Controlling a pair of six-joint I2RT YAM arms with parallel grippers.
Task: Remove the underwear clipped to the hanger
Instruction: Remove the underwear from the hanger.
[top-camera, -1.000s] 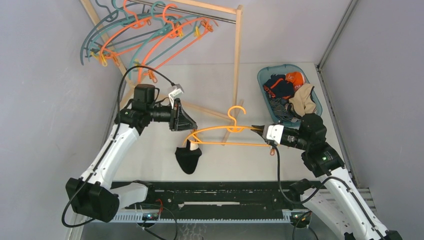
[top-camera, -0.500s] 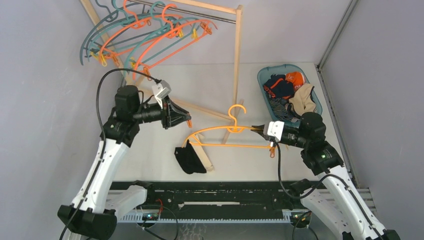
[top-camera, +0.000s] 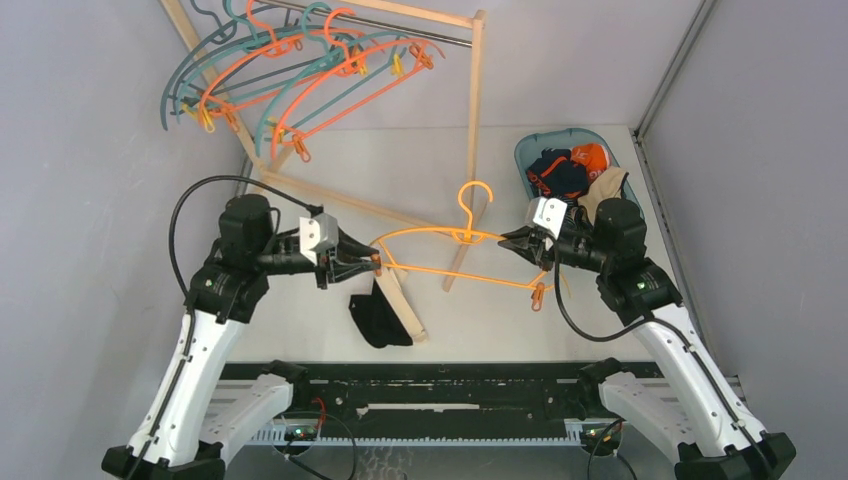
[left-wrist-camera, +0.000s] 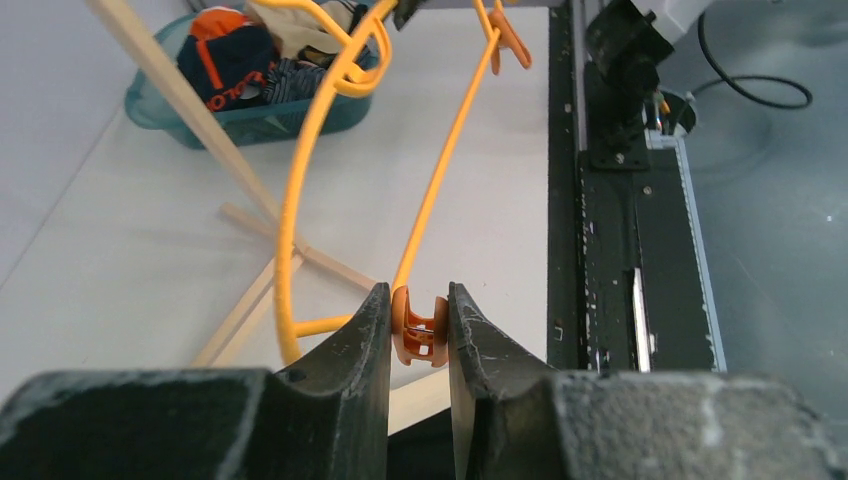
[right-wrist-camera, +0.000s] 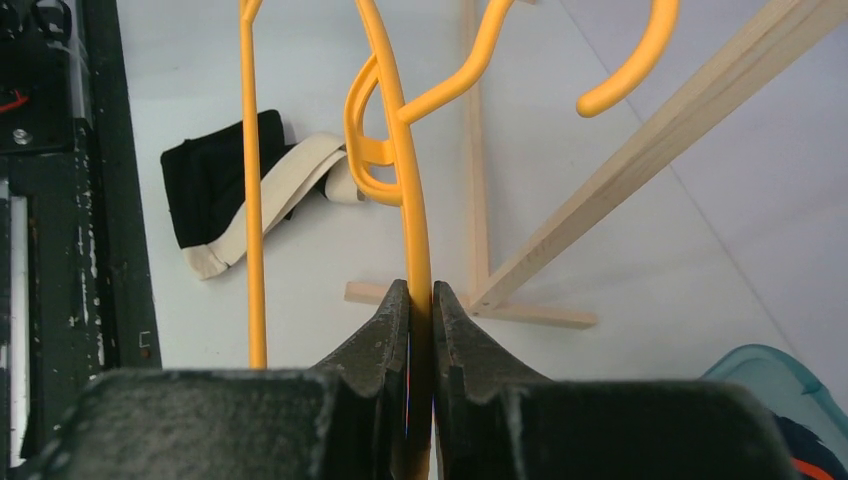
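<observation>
Beneath the left gripper (top-camera: 368, 262), which pinches the thin orange plastic hanger's (top-camera: 440, 236) end clip (left-wrist-camera: 419, 330), the black white-waistbanded cloth brief (top-camera: 376, 320) lies free; the right gripper (right-wrist-camera: 420, 300), clamping the hanger's arm, should hold it level.

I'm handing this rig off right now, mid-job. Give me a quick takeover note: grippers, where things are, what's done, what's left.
Left gripper: shut on the orange clip at its end of the hanger; nothing hangs from that clip.
Right gripper: shut on the orange hanger, holding it above the table.
Black underwear: on the table by the wooden rack foot, free of the hanger.
Other pairs: in the teal basket.
Done: no underwear on this hanger; the other clip is bare too.
Left: probably release the clip, then move the black pair to the basket.
</observation>
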